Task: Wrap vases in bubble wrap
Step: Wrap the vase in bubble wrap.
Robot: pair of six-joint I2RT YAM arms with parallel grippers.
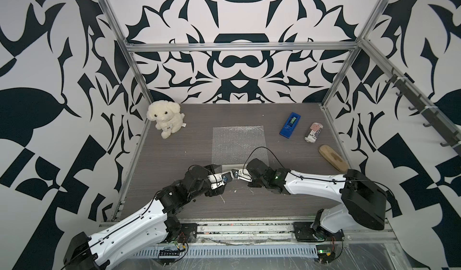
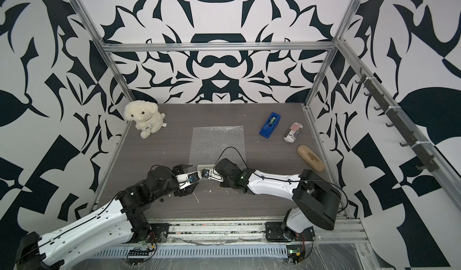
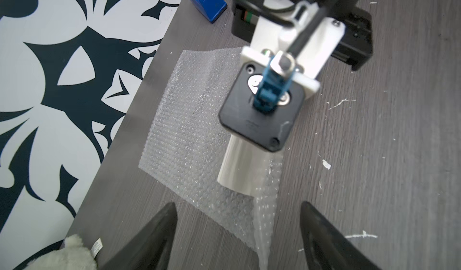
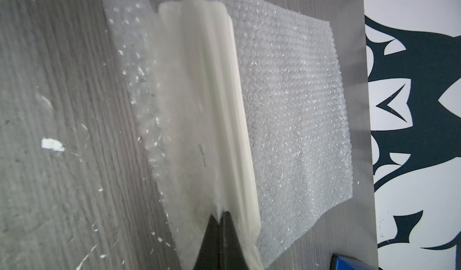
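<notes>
The cream-white ribbed vase (image 1: 228,167) (image 4: 207,106) lies on its side on the near edge of the bubble wrap (image 1: 238,141) (image 2: 217,141), a clear sheet spread flat on the table. That near edge is pulled up over the vase. My right gripper (image 4: 220,216) is shut on a pinch of the bubble wrap on top of the vase, at its right end. My left gripper (image 3: 239,211) stands open just left of the vase (image 3: 239,171), well above the table. The wrap's near left corner (image 3: 262,231) lies below its fingers, untouched.
A white plush dog (image 1: 164,118) sits at the back left. A blue tape dispenser (image 1: 289,125), a red-striped white can (image 1: 313,132) and a wooden brush (image 1: 333,157) lie along the right side. Metal frame posts border the table.
</notes>
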